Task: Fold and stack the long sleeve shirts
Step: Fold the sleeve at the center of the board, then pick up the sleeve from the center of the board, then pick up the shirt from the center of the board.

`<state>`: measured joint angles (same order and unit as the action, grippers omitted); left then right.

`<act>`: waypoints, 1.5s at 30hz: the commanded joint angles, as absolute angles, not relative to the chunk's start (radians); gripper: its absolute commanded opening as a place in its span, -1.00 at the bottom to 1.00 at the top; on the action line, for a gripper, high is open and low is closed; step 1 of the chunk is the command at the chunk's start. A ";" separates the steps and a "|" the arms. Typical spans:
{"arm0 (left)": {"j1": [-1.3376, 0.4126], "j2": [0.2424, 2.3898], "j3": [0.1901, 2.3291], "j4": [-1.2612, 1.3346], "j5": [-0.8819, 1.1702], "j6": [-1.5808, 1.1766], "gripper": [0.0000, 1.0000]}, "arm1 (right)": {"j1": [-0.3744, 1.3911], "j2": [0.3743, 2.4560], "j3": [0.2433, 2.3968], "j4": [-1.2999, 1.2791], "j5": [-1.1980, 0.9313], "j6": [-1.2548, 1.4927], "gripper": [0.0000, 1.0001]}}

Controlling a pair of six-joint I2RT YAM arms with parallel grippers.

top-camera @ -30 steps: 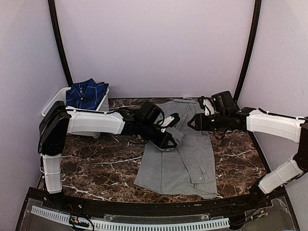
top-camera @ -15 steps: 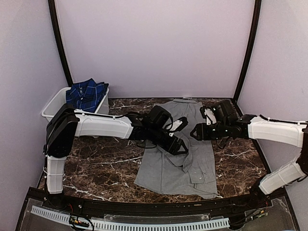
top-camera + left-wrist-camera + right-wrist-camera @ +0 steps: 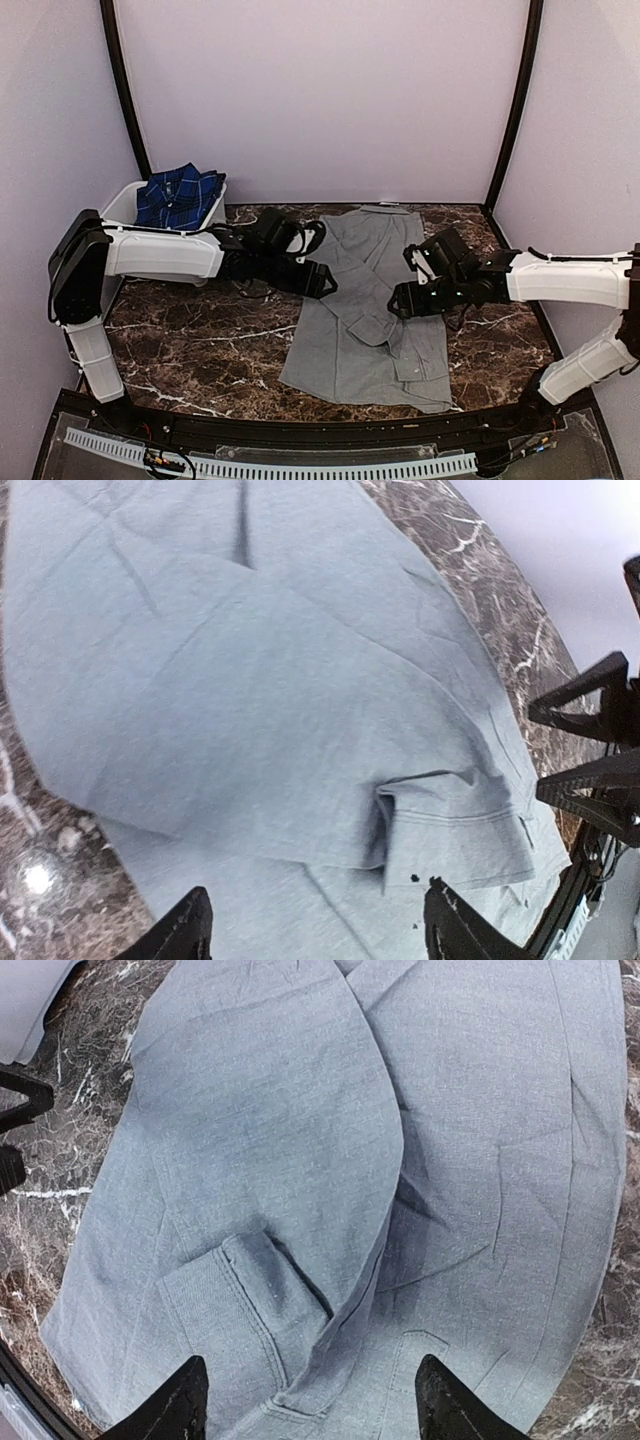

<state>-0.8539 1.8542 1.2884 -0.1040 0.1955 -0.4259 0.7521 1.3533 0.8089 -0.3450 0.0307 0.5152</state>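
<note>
Grey shirt (image 3: 350,340): flat on table (image 3: 200,340), sleeves folded inward for cross-folding; left gripper (image 3: 318,283) at its left edge, right gripper (image 3: 397,300) over its right half, both jaws parted, empty; plaid shirt (image 3: 180,195) in white tub (image 3: 110,215) beyond its far-left corner.

Both arms are the same build tbh: the left arm (image 3: 165,255) and right arm (image 3: 562,278) have chunky white shells on the long links, with black joints and big black shoulder blocks. Thin black cables (image 3: 256,292) loop out by the wrists. The left gripper (image 3: 315,930) and right gripper (image 3: 310,1400) are matte black, with fingers (image 3: 190,927) tapering to pointed wedges.
</note>
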 commanded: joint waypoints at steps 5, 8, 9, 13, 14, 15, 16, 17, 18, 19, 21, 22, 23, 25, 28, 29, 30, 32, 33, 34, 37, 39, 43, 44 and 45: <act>-0.828 1.731 1.152 -0.201 0.102 -0.482 0.40 | 0.848 1.410 0.805 -0.375 0.079 0.651 0.33; -0.828 1.711 1.136 -0.258 0.083 -0.495 0.39 | 0.854 1.429 0.796 -0.374 0.071 0.682 0.22; -0.828 1.699 1.132 -0.271 0.076 -0.498 0.39 | 0.854 1.431 0.794 -0.380 0.076 0.689 0.19; -0.828 1.656 1.073 -0.356 0.049 -0.534 0.35 | 0.854 1.421 0.780 -0.405 0.087 0.706 -0.05; -0.828 1.650 1.063 -0.367 0.051 -0.547 0.32 | 0.854 1.415 0.776 -0.405 0.083 0.706 -0.14; -0.828 1.641 1.038 -0.387 0.061 -0.554 0.30 | 0.854 1.408 0.774 -0.406 0.077 0.706 -0.25; -0.828 1.636 1.022 -0.391 0.090 -0.568 0.26 | 0.854 1.400 0.773 -0.405 0.070 0.705 -0.36; -0.828 1.620 0.990 -0.394 0.107 -0.584 0.25 | 0.854 1.394 0.773 -0.405 0.065 0.702 -0.47; -0.828 1.603 0.971 -0.391 0.144 -0.593 0.23 | 0.854 1.387 0.774 -0.407 0.063 0.698 -0.58; -0.829 1.594 0.935 -0.377 0.165 -0.607 0.23 | 0.854 1.381 0.778 -0.409 0.062 0.695 -0.69; -0.833 1.573 0.894 -0.356 0.225 -0.622 0.22 | 0.854 1.375 0.790 -0.418 0.061 0.687 -0.88; -0.836 1.566 0.885 -0.352 0.245 -0.626 0.21 | 0.854 1.376 0.798 -0.422 0.062 0.681 -0.94; -0.844 1.565 0.872 -0.342 0.255 -0.630 0.20 | 0.854 1.377 0.805 -0.424 0.063 0.676 -0.99; -0.858 1.571 0.864 -0.328 0.289 -0.642 0.18 | 0.854 1.384 0.825 -0.431 0.066 0.666 -1.00; -0.881 1.587 0.855 -0.303 0.335 -0.672 0.13 | 0.854 1.387 0.856 -0.447 0.078 0.654 -1.00; -0.892 1.591 0.850 -0.289 0.342 -0.691 0.09 | 0.854 1.386 0.865 -0.451 0.082 0.651 -1.00; -0.897 1.599 0.847 -0.283 0.353 -0.700 0.07 | 0.854 1.384 0.875 -0.456 0.087 0.648 -1.00; -0.906 1.611 0.843 -0.285 0.357 -0.722 0.01 | 0.854 1.381 0.895 -0.466 0.100 0.643 -1.00; -0.912 1.615 0.843 -0.288 0.357 -0.732 -0.02 | 0.854 1.378 0.905 -0.470 0.106 0.641 -1.00; -0.914 1.622 0.842 -0.295 0.357 -0.737 -0.04 | 0.854 1.379 0.916 -0.473 0.113 0.638 -1.00; -0.926 1.637 0.843 -0.312 0.358 -0.750 -0.10 | 0.854 1.378 0.949 -0.475 0.129 0.628 -1.00; -0.937 1.642 0.843 -0.334 0.357 -0.750 -0.13 | 0.854 1.381 0.980 -0.478 0.148 0.617 -1.00; -0.952 1.638 0.811 -0.301 0.400 -0.781 -0.23 | 0.853 1.397 1.055 -0.476 0.185 0.590 -1.00; -0.957 1.640 0.801 -0.275 0.409 -0.797 -0.28 | 0.852 1.406 1.077 -0.473 0.192 0.577 -1.00; -0.960 1.643 0.799 -0.259 0.422 -0.804 -0.32 | 0.850 1.417 1.100 -0.472 0.200 0.568 -1.00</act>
